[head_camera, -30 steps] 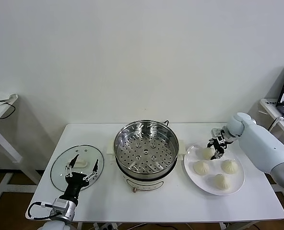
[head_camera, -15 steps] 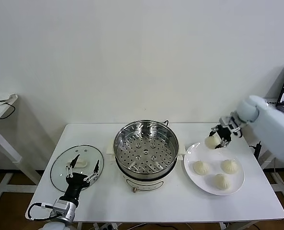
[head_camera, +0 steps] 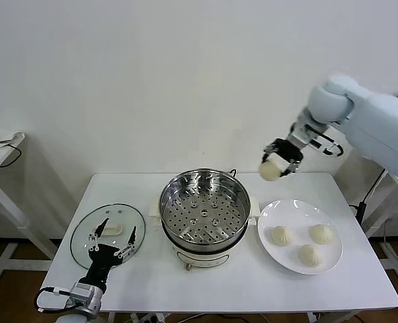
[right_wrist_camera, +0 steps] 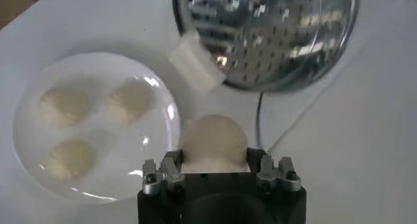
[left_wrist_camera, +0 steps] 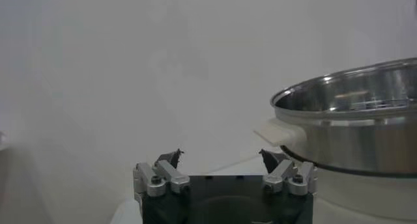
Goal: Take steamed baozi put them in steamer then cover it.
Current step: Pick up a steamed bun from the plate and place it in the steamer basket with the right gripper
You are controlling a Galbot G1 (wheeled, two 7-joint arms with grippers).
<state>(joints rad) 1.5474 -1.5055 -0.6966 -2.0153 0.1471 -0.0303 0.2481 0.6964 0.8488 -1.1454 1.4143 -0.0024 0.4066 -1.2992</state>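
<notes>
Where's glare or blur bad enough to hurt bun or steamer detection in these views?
Head view: even light, soft shadows, held bun motion-blurred. Right wrist view: strong glare on the steamer tray; plate buns soft and washed out. Left wrist view: hazy and pale overall, steamer rim reflective, no bun in view.

The right arm (head_camera: 374, 124) is a smooth, pale blue-white shell with rounded joints, narrowing to a black wrist with silver fittings. The right gripper (head_camera: 278, 160) is black with metal finger links. The left gripper (head_camera: 111, 237) has a black body, silver linkage fingers (left_wrist_camera: 159, 177) with visible screws and dark tips, a silver wrist block and a black cable.
</notes>
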